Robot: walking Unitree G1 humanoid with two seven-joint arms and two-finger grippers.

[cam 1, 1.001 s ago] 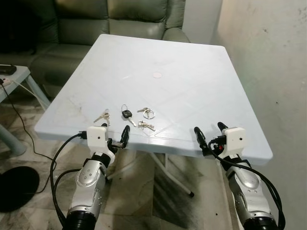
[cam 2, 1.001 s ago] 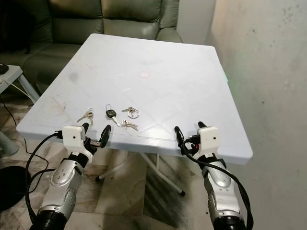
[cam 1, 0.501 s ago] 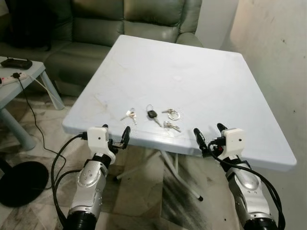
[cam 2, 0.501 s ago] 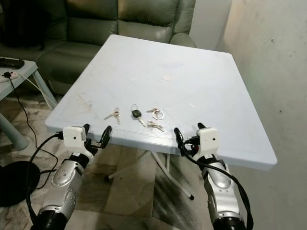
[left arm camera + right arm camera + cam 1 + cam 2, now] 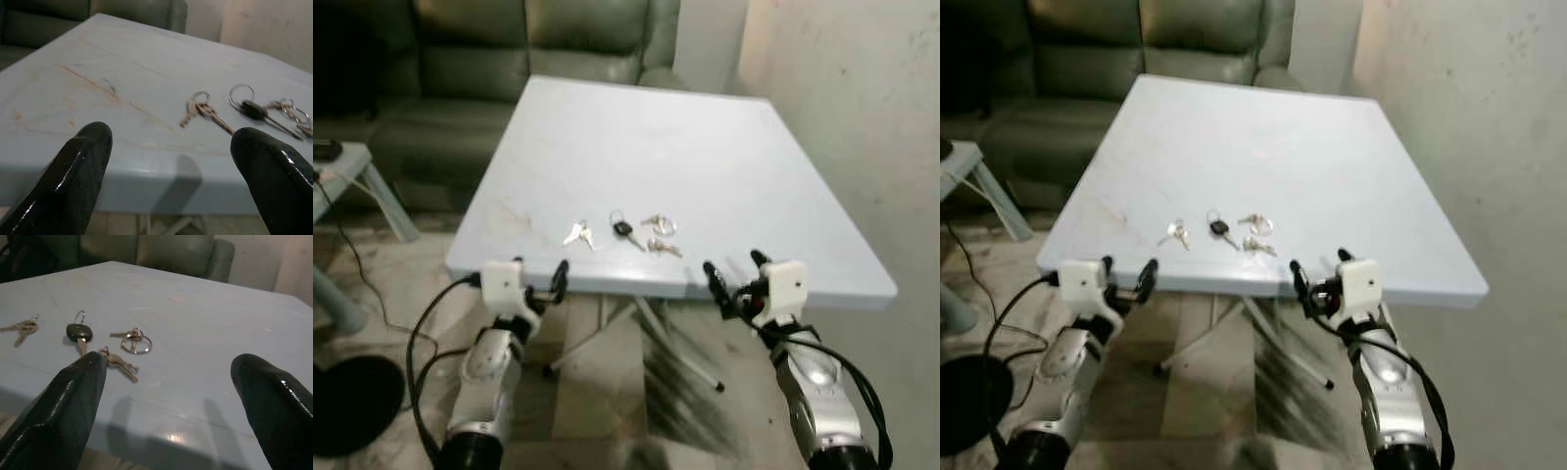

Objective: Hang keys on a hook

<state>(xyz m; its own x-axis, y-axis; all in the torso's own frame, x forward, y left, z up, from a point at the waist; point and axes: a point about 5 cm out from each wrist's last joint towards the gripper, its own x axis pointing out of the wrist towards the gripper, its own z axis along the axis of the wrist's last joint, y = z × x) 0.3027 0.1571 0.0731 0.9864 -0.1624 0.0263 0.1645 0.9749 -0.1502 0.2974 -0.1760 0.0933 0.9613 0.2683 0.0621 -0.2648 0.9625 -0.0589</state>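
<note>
Now keys [image 5: 622, 231] lie on table [image 5: 705, 176], past near edge; left gripper [image 5: 536, 284] nearer; both grippers' fingers spread wide, right gripper [image 5: 734, 279] too.

Four sets of keys lie on one pale table [image 5: 705, 166]: a brass pair [image 5: 578, 234] at the 9 o'clock end of the group, one black-headed key [image 5: 625, 230] on a ring, a set on a large ring [image 5: 660, 224], and a small bunch [image 5: 662, 247] at 5 o'clock. One sofa [image 5: 538, 49] stands at 12 o'clock. Two hands: left hand [image 5: 539, 280], right hand [image 5: 734, 273].
</note>
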